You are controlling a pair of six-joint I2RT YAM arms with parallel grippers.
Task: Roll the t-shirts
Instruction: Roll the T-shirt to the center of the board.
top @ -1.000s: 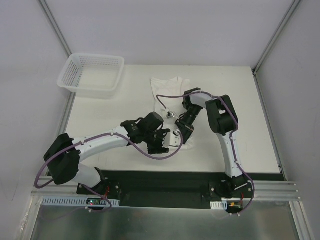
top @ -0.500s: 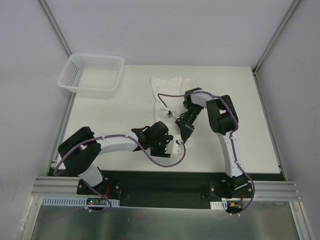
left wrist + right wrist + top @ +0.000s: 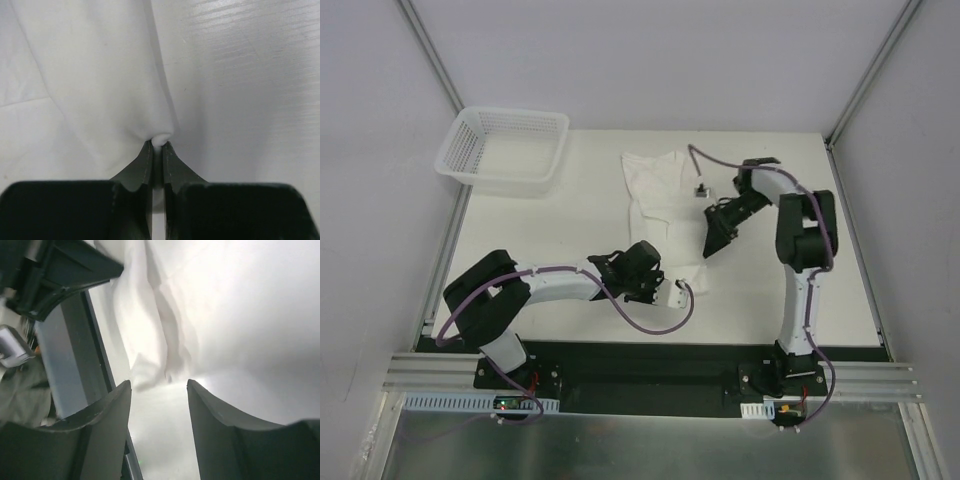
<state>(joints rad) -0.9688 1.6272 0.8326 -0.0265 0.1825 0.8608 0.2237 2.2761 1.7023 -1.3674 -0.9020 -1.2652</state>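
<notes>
The left gripper (image 3: 157,150) is pinching the t-shirt (image 3: 90,75) at its fingertips to begin rolling; the right gripper (image 3: 159,390), fingers parted, likely needs a matching grip.

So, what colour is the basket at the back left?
The basket is white mesh; top view shows it best.

A white t-shirt (image 3: 655,190), gathered into a long strip, was laid out on the table (image 3: 540,240). The left gripper (image 3: 665,292) was placed at its near end, the right gripper (image 3: 712,240) was held just beside its right edge, and a white mesh basket (image 3: 505,180) was set at the far left corner
</notes>
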